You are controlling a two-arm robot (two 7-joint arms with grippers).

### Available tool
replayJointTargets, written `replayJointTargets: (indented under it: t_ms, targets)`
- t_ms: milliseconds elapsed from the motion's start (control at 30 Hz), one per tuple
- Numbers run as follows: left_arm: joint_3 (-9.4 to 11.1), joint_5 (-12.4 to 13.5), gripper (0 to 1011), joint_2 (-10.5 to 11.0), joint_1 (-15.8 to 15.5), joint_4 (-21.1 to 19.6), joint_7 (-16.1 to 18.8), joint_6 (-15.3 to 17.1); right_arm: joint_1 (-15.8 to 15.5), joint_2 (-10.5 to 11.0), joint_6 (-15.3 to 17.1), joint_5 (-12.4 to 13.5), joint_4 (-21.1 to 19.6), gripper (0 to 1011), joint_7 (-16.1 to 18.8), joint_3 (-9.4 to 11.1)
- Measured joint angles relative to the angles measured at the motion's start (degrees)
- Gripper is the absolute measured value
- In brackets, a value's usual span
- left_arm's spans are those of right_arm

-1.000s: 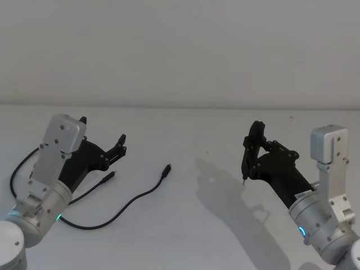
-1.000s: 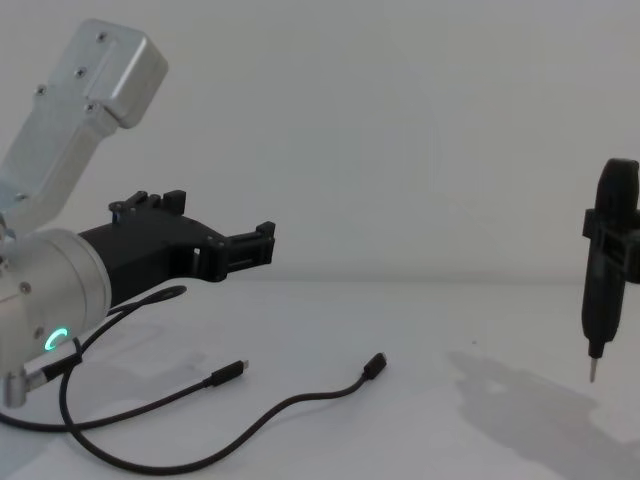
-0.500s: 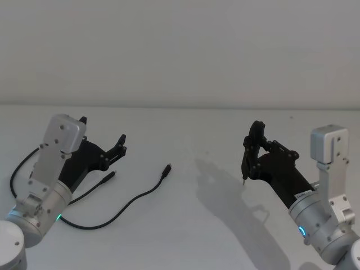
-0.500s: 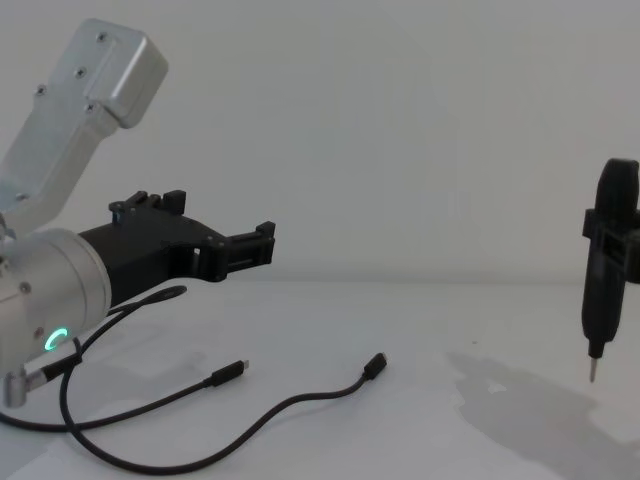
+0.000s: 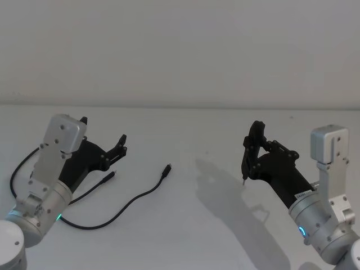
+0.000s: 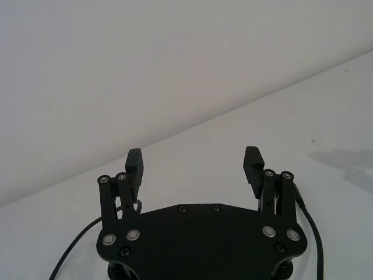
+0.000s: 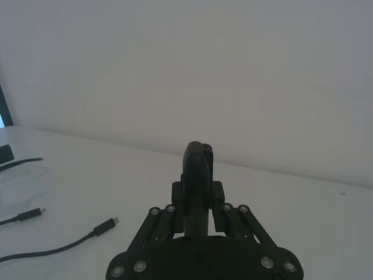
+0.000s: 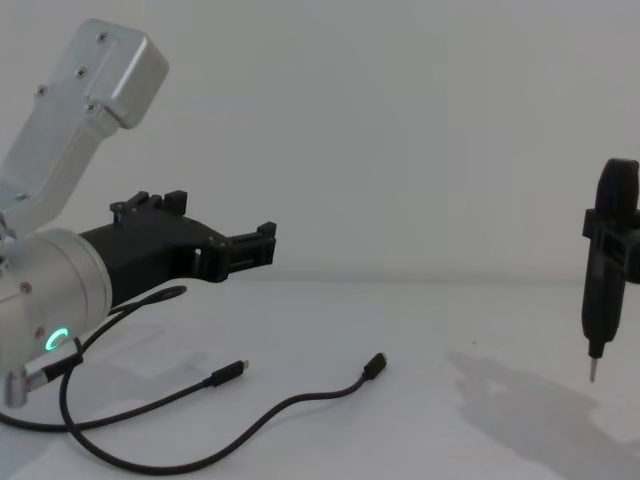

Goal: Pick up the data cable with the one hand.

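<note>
At lower left of the head view, left gripper (image 5: 102, 130) raised off the table (image 5: 185, 129), angled toward frame centre, fingers wide apart, empty. Just below it, data cable (image 5: 135, 199) lying flat, one stretch hidden under the arm. At right, right gripper (image 5: 251, 154) clamped on a pointed black tool (image 8: 610, 250).

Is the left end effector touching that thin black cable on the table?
Apart. Chest view: the left end effector hangs above the data cable, clear gap between.

Matt black plastic of left gripper (image 6: 193, 157) and metal-tipped tool (image 8: 601, 285); smooth black rubbery data cable (image 5: 140, 195); matt white table (image 5: 185, 239).
</note>
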Motion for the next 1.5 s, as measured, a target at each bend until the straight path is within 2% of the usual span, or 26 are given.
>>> replayJointTargets:
  t_ms: [300,700,800,933,1133,1333,1500]
  targets:
    - [-0.1,-2.34,1001,0.05,-0.77,0.74,-3.71,0.39,0.0,0.0,0.0,0.0,0.0,274,0.0,0.0]
    - [0.38,-7.03,1001,0.76,-2.83,2.53,-12.63,2.29,0.0,-0.01,0.0,0.0,0.01,274,0.01,0.0]
    - [0.65,-8.59,1001,1.14,-3.55,3.01,-15.92,3.46,0.07,-0.07,-0.04,0.01,0.1,274,0.07,0.01]
    - [0.99,-9.86,1001,1.55,-4.21,3.39,-18.58,4.57,0.44,-0.3,-0.39,0.24,0.56,274,0.63,0.01]
    - [2.13,-12.15,1001,2.74,-5.62,3.74,-23.47,8.06,1.9,-1.08,-1.51,1.33,2.16,274,2.41,-0.06]
    - [3.25,-13.0,1001,3.79,-6.52,3.41,-25.74,11.37,3.34,-1.74,-2.35,2.17,3.42,275,4.04,-0.19]
    - [4.15,-13.08,1001,4.55,-7.08,2.77,-26.32,13.84,4.58,-2.2,-3.06,2.77,4.46,274,5.49,-0.29]
